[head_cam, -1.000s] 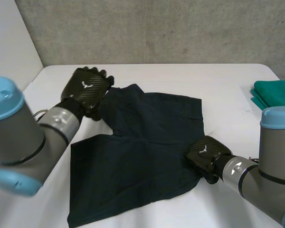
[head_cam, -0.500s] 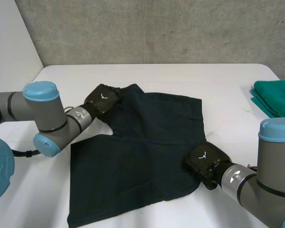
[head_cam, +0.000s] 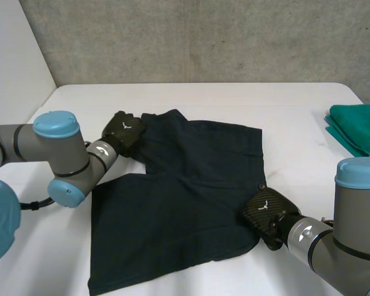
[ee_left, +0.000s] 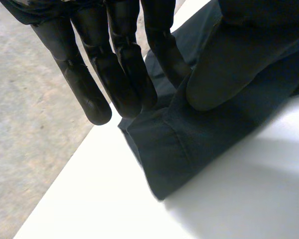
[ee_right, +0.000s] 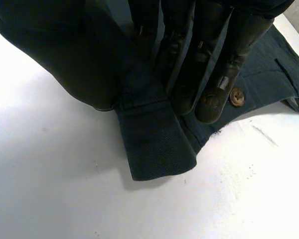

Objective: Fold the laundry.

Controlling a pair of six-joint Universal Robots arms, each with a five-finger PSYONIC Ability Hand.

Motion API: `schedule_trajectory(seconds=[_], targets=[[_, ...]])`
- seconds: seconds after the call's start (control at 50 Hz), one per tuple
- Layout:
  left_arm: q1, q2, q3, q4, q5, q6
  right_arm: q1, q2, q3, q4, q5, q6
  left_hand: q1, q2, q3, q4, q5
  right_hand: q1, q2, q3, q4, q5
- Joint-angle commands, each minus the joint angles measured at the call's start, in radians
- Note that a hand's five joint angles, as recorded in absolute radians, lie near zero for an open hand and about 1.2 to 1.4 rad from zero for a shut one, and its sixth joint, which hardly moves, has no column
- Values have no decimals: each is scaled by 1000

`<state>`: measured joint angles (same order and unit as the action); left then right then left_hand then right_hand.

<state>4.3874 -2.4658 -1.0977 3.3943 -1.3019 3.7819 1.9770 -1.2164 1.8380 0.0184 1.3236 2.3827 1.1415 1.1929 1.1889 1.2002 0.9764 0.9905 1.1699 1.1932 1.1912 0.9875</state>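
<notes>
Dark navy shorts point(head_cam: 185, 203) lie spread on the white table point(head_cam: 234, 98). My left hand point(head_cam: 124, 131) is at their far left corner, on a leg hem. In the left wrist view the hem point(ee_left: 179, 149) runs between the thumb and the straight fingers point(ee_left: 124, 64), which pinch it. My right hand point(head_cam: 268, 209) sits at the shorts' right edge near the front. In the right wrist view its thumb point(ee_right: 65, 55) and fingers clamp a folded band of the cloth point(ee_right: 154, 144), with a button point(ee_right: 235, 96) just beyond the fingertips.
A folded green cloth point(head_cam: 357, 126) lies at the table's right edge. A grey concrete wall point(head_cam: 203, 37) stands behind the table. White tabletop shows beyond the shorts at the back and to their right.
My left hand came down from above the far left corner onto the leg hem and closed on it, its arm swinging lower. The right hand kept its grip and barely moved.
</notes>
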Motion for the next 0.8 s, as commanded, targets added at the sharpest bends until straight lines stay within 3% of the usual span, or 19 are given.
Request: schedule_trajectory(seconds=[0.02, 0.12, 0.3, 0.42, 0.46, 0.48, 0.5, 0.54, 0.7, 0.8], targets=[[-19, 110, -148, 14, -187, 32, 2, 0, 3, 0, 0, 0, 255, 203, 207, 196, 245, 406, 226, 203, 205, 234], [-51, 140, -197, -19, -313, 35, 6, -2, 4, 0, 0, 1, 255, 203, 207, 196, 245, 406, 226, 203, 205, 234], [-66, 128, -200, -104, -353, 35, 11, -2, 14, 0, 0, 1, 255, 203, 207, 196, 245, 406, 226, 203, 205, 234], [-69, 131, -194, -115, -425, 30, 8, -2, 17, 0, 2, 1, 255, 203, 207, 196, 245, 406, 226, 203, 205, 234], [-71, 131, -194, -115, -438, 27, 8, -2, 17, 0, 2, 1, 72, 20, 24, 13, 62, 406, 226, 203, 205, 234], [-72, 134, -197, -115, -442, 25, 8, -2, 17, 0, 0, 1, -145, -196, -192, -204, -154, 406, 226, 203, 205, 234], [-81, 143, -206, -113, -450, 29, 8, -2, 18, 0, 2, 3, -577, -629, -625, -636, -587, 406, 226, 203, 205, 234], [-95, 165, -212, -113, -457, 24, 8, -2, 17, -3, 0, 15, -760, -812, -807, -819, -770, 406, 226, 203, 205, 234], [-106, 424, -396, -118, -464, -65, 5, -2, -20, -12, -3, 130, -819, -871, -867, -878, -829, 406, 226, 203, 205, 234], [-135, 634, -600, -157, -442, -186, 3, -2, -62, -8, 0, 204, -752, -804, -800, -811, -762, 406, 226, 203, 205, 234]])
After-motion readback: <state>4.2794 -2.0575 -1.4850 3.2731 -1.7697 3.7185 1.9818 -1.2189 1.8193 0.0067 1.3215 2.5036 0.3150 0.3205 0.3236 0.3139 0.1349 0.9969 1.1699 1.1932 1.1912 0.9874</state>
